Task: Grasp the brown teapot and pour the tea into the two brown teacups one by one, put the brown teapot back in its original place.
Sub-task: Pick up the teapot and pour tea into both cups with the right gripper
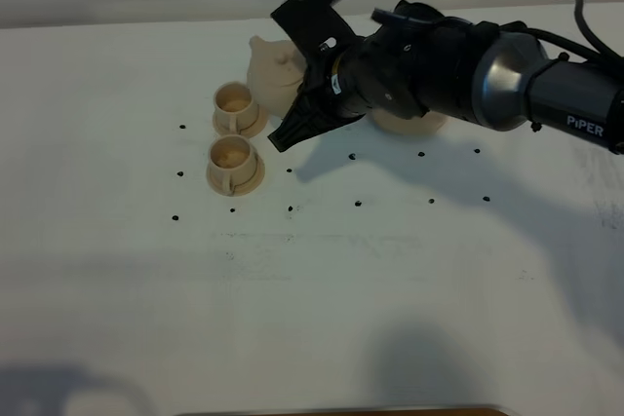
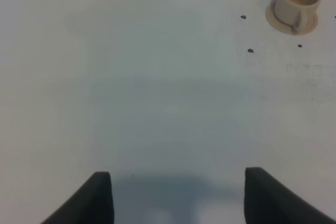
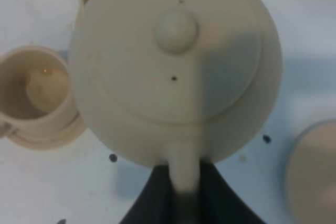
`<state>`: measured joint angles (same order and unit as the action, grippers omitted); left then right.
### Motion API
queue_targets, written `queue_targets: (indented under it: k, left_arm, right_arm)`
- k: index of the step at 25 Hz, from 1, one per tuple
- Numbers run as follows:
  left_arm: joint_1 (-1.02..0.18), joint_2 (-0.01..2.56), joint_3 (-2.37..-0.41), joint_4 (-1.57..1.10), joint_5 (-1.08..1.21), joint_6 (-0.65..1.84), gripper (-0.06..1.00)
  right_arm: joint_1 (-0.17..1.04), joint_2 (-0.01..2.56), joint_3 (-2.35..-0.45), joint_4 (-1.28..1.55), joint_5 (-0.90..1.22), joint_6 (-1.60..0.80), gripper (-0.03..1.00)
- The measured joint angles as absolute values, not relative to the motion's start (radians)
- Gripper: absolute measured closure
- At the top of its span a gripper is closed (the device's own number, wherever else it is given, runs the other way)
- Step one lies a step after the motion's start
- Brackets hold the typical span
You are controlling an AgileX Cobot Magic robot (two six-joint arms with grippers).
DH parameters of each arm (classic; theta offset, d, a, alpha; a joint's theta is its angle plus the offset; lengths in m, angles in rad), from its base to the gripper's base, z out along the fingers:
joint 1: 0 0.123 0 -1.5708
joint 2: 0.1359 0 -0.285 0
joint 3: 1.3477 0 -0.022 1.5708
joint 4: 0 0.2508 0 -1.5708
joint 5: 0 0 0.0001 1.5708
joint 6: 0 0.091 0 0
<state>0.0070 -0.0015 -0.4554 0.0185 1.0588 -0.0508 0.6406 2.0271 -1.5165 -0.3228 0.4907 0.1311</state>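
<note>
The brown teapot (image 1: 270,70) is off its saucer and sits beside the far teacup (image 1: 234,104), with the near teacup (image 1: 232,161) just in front of it. My right gripper (image 1: 297,126) reaches across from the right and is shut on the teapot's handle (image 3: 184,177). In the right wrist view the teapot lid (image 3: 176,30) fills the frame and one teacup (image 3: 37,87) stands beside it. No dark tea shows in the teacups. The original place, a flat tan saucer (image 1: 414,126), lies partly under the right arm. My left gripper (image 2: 178,198) hangs open over bare table.
Small black dots (image 1: 290,209) mark the white table (image 1: 312,319) around the cups. The right arm's dark body (image 1: 507,80) stretches over the back right of the table. Both cups (image 2: 299,1) stand far from the left gripper.
</note>
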Motion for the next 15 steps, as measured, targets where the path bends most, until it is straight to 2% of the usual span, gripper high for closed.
queue_targets:
  k: [15]
  left_arm:
    - [0.007,-0.002,-0.455,0.018,1.059,-0.051,0.35]
  right_arm:
    - [0.651,2.12,-1.566,-0.506,0.469,0.161,0.88]
